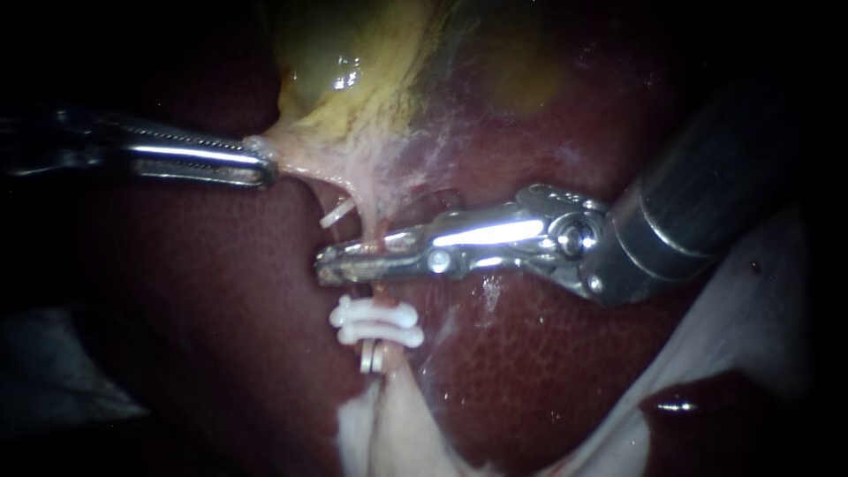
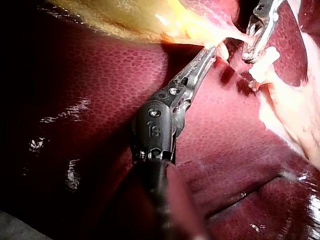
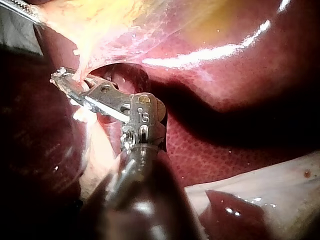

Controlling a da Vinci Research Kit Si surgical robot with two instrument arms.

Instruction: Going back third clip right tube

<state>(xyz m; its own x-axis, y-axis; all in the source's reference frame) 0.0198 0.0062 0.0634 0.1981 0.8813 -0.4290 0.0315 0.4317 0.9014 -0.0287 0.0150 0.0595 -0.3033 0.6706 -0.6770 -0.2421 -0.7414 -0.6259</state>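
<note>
Right tool (image 1: 325,265) jaws slightly apart astride tube (image 1: 376,231) above clips (image 1: 375,323) — left tool (image 1: 263,164) grips gallbladder (image 1: 353,106).

We see a dark red liver (image 1: 548,353) finely speckled all over, a yellow-green gallbladder (image 1: 353,62) streaked with pale pink, white clips (image 1: 375,314), a pinkish tube (image 1: 373,228)

Tube (image 1: 378,225): stretch behind right instrument (image 1: 323,265) hidden.
Left instrument (image 1: 265,164): shaft lost in dark at edge.
Right instrument: shaft cut off by edge.
Gallbladder (image 1: 353,79): cut off above.
</note>
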